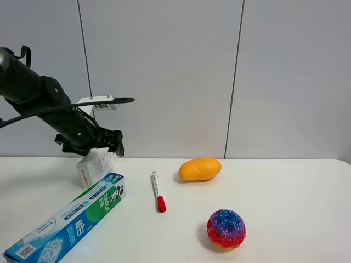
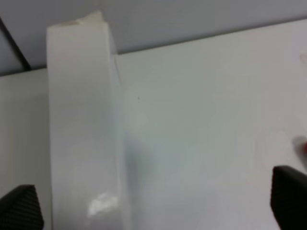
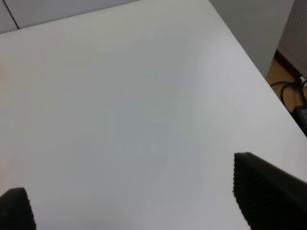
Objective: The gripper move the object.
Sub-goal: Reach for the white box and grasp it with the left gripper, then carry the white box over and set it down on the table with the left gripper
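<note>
The white cardboard box (image 1: 96,165) with red lettering on its edge stands tilted at the back left of the table, just behind the toothpaste box. My left gripper (image 1: 105,144) hangs right above its top end, on the black arm with the white labelled bracket (image 1: 98,102). In the left wrist view the box (image 2: 81,124) lies between the two black fingertips (image 2: 19,206), nearer one of them. The left gripper (image 2: 153,203) is wide open and does not squeeze it. My right gripper (image 3: 134,191) is open over the bare table and does not show in the exterior view.
A long blue-green toothpaste box (image 1: 71,219) lies at the front left. A red-capped marker (image 1: 157,192), an orange mango-shaped object (image 1: 199,169) and a multicoloured ball (image 1: 225,229) lie in the middle. The table's edge (image 3: 249,57) and floor cables show in the right wrist view.
</note>
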### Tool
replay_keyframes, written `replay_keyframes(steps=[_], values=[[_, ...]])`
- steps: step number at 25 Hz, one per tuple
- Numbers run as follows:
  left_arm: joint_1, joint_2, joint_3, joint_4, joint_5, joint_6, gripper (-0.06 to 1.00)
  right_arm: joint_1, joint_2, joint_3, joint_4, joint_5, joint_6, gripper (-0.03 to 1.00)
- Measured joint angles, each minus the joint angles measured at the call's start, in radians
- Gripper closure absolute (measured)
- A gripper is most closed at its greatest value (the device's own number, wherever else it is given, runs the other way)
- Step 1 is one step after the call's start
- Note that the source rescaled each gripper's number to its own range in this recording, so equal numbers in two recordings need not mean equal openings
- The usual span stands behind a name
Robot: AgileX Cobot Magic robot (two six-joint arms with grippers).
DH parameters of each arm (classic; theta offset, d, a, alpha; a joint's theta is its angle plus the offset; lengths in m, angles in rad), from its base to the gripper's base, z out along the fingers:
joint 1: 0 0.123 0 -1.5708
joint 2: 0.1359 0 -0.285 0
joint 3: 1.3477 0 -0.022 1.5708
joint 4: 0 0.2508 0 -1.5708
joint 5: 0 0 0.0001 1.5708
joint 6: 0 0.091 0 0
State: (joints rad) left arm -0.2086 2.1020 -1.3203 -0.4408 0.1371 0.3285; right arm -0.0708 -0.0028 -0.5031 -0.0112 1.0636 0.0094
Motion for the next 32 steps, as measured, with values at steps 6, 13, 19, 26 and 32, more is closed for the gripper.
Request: replay_keyframes(steps=[6,13,19,26,32], values=[[0.0,0.043,-0.028,0.0,0.018,0.001,0.03,0.0,0.0,0.0,0.0,0.0,0.0,-0.03],[0.0,0.057,-0.028,0.008,0.018,0.004,0.08,0.0,0.0,0.0,0.0,0.0,0.0,-0.03],[0.0,0.057,-0.028,0.019,0.016,0.004,0.43,0.0,0.0,0.0,0.0,0.001,0.0,-0.03],[0.001,0.057,-0.028,0.027,0.02,0.008,0.94,0.0,0.0,0.0,0.0,0.001,0.0,-0.03],[0.001,0.046,-0.028,0.078,0.021,0.029,0.94,0.0,0.0,0.0,0.0,0.001,0.0,-0.03]])
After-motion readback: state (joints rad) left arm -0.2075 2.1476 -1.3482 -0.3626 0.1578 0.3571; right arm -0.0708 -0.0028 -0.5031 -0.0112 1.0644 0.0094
